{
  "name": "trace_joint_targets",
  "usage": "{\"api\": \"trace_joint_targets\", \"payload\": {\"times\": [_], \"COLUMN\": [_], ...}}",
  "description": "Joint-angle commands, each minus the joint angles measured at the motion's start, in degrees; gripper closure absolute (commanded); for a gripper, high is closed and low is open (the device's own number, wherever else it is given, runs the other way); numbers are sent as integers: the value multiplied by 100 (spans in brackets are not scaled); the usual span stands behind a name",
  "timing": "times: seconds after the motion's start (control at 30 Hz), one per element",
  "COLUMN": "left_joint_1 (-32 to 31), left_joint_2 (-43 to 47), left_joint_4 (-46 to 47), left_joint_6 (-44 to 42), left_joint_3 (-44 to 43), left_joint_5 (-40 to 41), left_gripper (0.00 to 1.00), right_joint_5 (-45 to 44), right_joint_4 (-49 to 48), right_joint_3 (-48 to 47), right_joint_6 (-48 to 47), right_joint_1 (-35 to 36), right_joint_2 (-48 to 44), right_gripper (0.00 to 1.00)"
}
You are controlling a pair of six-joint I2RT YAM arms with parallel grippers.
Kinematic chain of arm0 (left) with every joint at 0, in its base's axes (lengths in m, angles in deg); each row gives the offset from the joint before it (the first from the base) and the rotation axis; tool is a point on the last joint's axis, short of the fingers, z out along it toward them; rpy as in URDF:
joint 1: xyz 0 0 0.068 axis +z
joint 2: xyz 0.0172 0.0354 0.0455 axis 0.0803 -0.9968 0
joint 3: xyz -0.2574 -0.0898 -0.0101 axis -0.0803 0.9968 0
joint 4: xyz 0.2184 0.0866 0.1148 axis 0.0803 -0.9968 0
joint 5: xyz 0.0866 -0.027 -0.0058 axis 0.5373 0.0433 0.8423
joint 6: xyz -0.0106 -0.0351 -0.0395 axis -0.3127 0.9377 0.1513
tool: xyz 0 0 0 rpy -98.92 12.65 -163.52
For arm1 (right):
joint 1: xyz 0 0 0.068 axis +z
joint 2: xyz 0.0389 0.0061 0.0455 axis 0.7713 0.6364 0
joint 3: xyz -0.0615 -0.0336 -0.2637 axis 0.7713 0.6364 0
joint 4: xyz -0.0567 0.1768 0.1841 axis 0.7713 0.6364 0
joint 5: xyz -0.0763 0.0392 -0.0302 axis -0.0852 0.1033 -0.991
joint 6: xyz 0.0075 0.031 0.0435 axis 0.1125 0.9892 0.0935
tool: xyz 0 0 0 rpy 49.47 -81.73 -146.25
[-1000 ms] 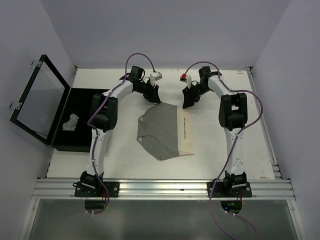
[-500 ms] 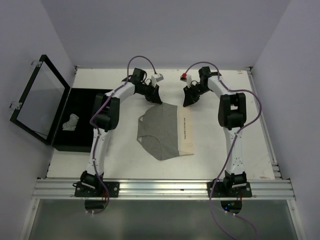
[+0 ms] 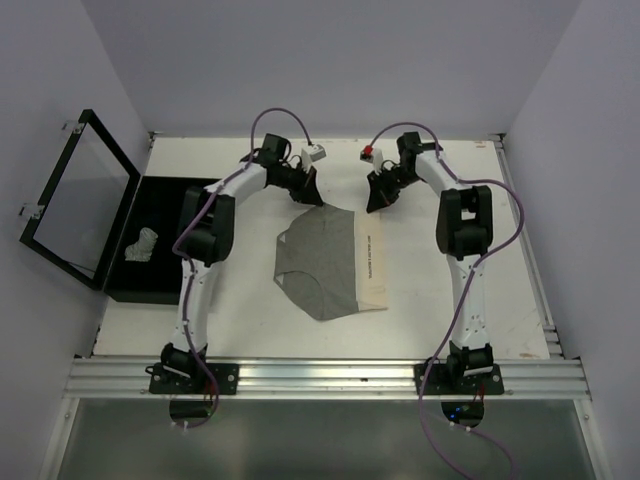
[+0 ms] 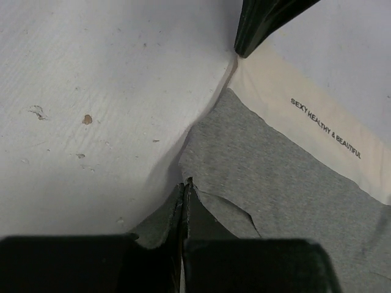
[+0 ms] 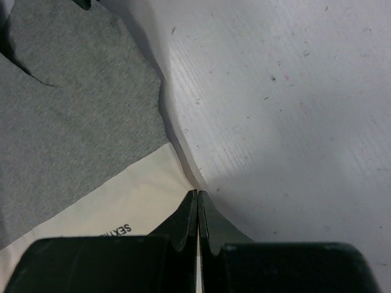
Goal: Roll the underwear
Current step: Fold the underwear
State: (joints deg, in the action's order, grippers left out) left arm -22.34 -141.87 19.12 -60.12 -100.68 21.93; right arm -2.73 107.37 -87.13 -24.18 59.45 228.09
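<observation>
Toward the bench's far edge: starting the roll.
Clenched on the grey underwear's (image 3: 325, 262) far corners: left gripper (image 4: 184, 186), right gripper (image 5: 197, 194); next, probably curl both nearward together.

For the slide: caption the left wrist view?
Grasp for rolling: left jaws shut on the grey corner of the underwear, right jaws on its cream waistband corner, white table beneath.

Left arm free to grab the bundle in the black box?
Probably not yet: the left gripper is shut on the spread underwear, at its far corner. Nothing else blocks the bundle in the black box.
</observation>
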Motion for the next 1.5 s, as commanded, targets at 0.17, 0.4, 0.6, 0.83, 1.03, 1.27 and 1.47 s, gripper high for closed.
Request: {"api": "trace_joint_targets", "payload": {"times": [0.17, 0.4, 0.6, 0.83, 1.03, 1.27, 1.47], "left_joint_1": [-2, -247, -1054, -1548, -1768, -1646, -1304], "left_joint_2": [2118, 3891, 5309, 5680, 4837, 5906, 6392], "left_joint_4": [431, 342, 931, 1504, 968, 861, 739], "left_joint_6": [-485, -907, -514, -362, -556, -750, -915], "left_joint_3": [1579, 3600, 5481, 6705, 6311, 6116, 5941], "left_joint_5": [-238, -308, 201, 615, 844, 403, 1280], "left_gripper": [100, 100, 100, 100, 75, 50, 49], "right_joint_5": [268, 207, -48, -356, -497, -523, -558], "right_joint_4": [348, 209, -301, -943, -1198, -803, -759], "right_joint_3": [798, 2803, 4754, 6039, 6497, 6014, 5890], "right_joint_6": [-468, -925, -1066, -1101, -1163, -962, 111], "right_joint_1": [139, 438, 887, 1036, 1256, 1239, 1239], "right_joint_2": [-1710, -3291, -4419, -4868, -4693, -4894, -5105], "right_gripper": [100, 100, 100, 100, 96, 78, 71]}}
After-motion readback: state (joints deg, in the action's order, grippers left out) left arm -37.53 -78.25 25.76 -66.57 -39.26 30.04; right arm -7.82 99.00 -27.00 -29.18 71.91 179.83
